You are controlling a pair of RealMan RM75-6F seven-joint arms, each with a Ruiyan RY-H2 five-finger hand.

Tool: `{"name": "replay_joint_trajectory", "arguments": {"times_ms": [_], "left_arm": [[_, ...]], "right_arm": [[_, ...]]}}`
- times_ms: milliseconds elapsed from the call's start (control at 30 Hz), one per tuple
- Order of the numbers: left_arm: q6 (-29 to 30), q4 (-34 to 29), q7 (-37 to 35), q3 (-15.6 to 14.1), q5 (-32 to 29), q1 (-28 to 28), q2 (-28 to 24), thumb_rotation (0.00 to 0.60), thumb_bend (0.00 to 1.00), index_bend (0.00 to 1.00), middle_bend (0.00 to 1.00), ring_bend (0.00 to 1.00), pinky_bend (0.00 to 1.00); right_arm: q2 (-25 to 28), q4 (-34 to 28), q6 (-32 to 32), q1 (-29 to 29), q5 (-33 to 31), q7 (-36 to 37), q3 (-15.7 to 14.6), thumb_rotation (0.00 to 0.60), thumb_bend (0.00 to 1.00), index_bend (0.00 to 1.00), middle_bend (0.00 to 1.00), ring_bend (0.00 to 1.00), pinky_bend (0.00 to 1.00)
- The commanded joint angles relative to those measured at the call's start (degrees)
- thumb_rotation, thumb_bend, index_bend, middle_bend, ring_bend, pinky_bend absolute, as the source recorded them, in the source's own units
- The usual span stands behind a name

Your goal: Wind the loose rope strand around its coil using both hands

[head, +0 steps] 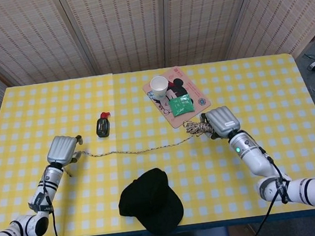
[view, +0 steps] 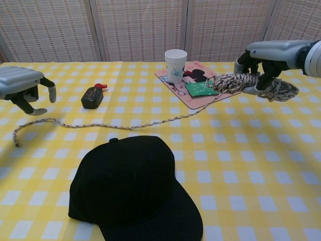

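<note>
My right hand (head: 220,121) (view: 266,57) grips the speckled rope coil (view: 235,82) (head: 196,128) and holds it above the table, right of the pink mat. The loose strand (view: 120,124) (head: 138,150) runs from the coil leftward across the yellow checked cloth. Its free end (view: 16,136) lies curled at the left. My left hand (head: 62,150) (view: 22,86) hovers over that end with fingers apart and nothing in it, just above the strand.
A black cap (view: 133,186) (head: 151,201) lies near the front edge, below the strand. A black and red small device (view: 92,97) (head: 102,126) sits behind the strand. A white paper cup (view: 175,65) and a green packet (view: 199,89) rest on the pink mat (head: 195,99).
</note>
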State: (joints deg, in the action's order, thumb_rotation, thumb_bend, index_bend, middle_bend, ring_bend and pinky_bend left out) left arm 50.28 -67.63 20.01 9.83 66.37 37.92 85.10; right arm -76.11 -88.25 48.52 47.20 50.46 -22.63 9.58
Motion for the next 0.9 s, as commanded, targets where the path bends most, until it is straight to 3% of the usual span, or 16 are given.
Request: {"name": "replay_joint_trajectory", "arguments": {"times_ms": [33,900], "left_arm": [[-0.36,1.84,0.48,-0.39,-0.9,0.25,1.53,0.6,0.34,0.55,1.0,0.98,1.0],[-4.03,11.26,-0.57,-1.0,-4.11,2.08,7.92,0.6,0.34,0.6,1.0,0.99,1.0]], "right_arm": [[-0.01,0.03,-0.01,0.03,-0.02,0.04,-0.17,0.6,0.77,0.68,0.54,0.47,0.63],[0.0,0.18,0.22,0.22,-1.07,0.14,-1.27,0.6,0.76,0.68,0.54,0.47,0.63]]}}
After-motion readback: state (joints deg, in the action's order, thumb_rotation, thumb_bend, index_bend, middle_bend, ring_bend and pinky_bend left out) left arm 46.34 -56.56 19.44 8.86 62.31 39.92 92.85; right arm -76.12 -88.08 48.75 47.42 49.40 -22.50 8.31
